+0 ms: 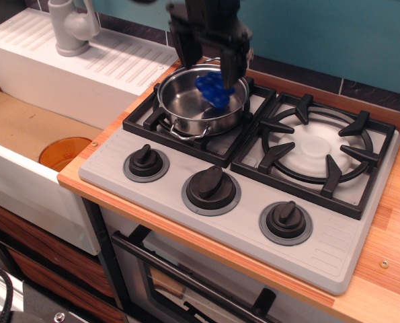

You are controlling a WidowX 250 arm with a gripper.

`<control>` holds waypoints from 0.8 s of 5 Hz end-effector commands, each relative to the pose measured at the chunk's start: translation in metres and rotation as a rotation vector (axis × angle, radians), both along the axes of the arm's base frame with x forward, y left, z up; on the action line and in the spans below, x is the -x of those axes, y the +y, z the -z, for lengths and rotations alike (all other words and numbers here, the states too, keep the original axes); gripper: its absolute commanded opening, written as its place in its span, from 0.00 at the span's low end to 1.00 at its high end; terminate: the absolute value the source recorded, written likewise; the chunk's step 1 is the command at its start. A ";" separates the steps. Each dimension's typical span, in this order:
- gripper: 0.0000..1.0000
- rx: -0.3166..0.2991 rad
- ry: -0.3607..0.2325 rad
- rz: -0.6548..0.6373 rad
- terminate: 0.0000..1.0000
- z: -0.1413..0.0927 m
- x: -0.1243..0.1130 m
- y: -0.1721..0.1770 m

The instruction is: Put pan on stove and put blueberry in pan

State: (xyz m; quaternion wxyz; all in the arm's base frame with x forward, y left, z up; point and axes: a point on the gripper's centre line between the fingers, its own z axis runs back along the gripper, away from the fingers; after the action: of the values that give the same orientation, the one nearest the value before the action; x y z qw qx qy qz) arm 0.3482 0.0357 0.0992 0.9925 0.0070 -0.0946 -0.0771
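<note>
**Blueberry in the pan, hand spread above it**

Look at your left burner: the pan (201, 101) sits square on the black grate of the stove (240, 176), one wire loop handle sticking out toward the front edge. Inside it, just right of the middle and clear of the right wall, lies the blueberry (215, 90), its blue balls a little blurred but clearly down in the bowl.

Your hand (208, 59) hangs directly over the pan's back rim, and its two black fingers (230, 64) stand wide apart, one to each side. The blueberry lies below them; whether the right fingertip touches the berries, you cannot tell from here.

The right burner is bare, white disc showing through the grate. Three black knobs (212, 188) line the grey front panel. On the left, a white sink (25, 171) holds an orange disc (64, 153) low in its basin, well apart from the stove, and a grey tap (72, 25) stands behind it. The wooden tabletop (388, 266) frames the cooktop. No lettering, brand or label can be read anywhere.
</note>
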 end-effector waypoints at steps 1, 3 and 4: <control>1.00 -0.050 -0.025 -0.035 0.00 -0.047 -0.001 -0.016; 1.00 -0.042 -0.037 -0.040 0.00 -0.043 0.005 -0.028; 1.00 -0.047 -0.037 -0.041 0.00 -0.045 0.009 -0.032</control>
State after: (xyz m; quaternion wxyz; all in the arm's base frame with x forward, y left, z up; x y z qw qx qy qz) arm 0.3342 0.0081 0.1237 0.9949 0.0286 -0.0784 -0.0559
